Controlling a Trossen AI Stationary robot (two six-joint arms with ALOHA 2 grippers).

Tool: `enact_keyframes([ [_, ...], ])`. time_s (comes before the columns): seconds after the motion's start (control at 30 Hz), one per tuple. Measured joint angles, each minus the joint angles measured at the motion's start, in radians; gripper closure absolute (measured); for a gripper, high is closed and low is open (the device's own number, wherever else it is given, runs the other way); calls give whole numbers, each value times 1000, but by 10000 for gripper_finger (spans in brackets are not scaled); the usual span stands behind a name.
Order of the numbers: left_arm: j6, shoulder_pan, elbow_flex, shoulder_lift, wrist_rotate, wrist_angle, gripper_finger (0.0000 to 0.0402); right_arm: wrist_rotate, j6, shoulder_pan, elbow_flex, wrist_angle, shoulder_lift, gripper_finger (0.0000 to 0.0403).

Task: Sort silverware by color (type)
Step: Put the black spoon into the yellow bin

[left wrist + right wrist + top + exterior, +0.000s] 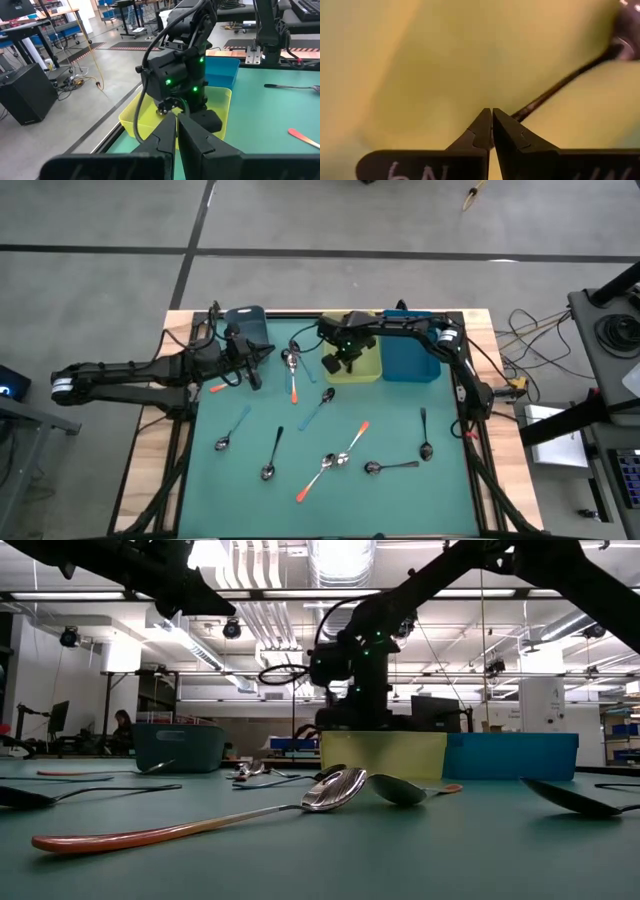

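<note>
Right wrist view: the right gripper (pixel 491 127) is seen with fingers closed on the thin dark handle of a spoon (pixel 560 87), held over the yellow bin (pixel 420 60); whether the grip is firm cannot be told. A slip is judged possible if the handle is pinched only at its tip, and the spoon could swing and land outside the bin. From above, the right gripper (pixel 343 360) is placed at the yellow bin (pixel 372 368), beside a blue bin (pixel 410 360); the left gripper (pixel 252 365), closed and empty, is held near a dark bin (pixel 247 320) at the mat's far left. A collision is judged possible, as both arms crowd the same far edge. Remaining spoons (pixel 330 460) lie scattered on the green mat (pixel 400 500), some crossing, which could cause two to be lifted together. A workshop with desks, cables and ceiling lights is seen beyond.
</note>
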State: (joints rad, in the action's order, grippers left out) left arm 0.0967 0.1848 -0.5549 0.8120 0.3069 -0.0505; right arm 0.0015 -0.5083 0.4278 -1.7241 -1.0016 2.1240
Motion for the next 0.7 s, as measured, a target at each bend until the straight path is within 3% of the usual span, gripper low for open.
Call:
enact_keyframes([
  [0.2,0,0,0,0,0,0,402,42,-17,1,0,-26,-24,394],
  [0.47,0,0,0,0,0,0,402,211,-76,48,0,-22,-47,394],
  [0.7,0,0,0,0,0,0,402,219,-79,81,3,-9,-5,394],
])
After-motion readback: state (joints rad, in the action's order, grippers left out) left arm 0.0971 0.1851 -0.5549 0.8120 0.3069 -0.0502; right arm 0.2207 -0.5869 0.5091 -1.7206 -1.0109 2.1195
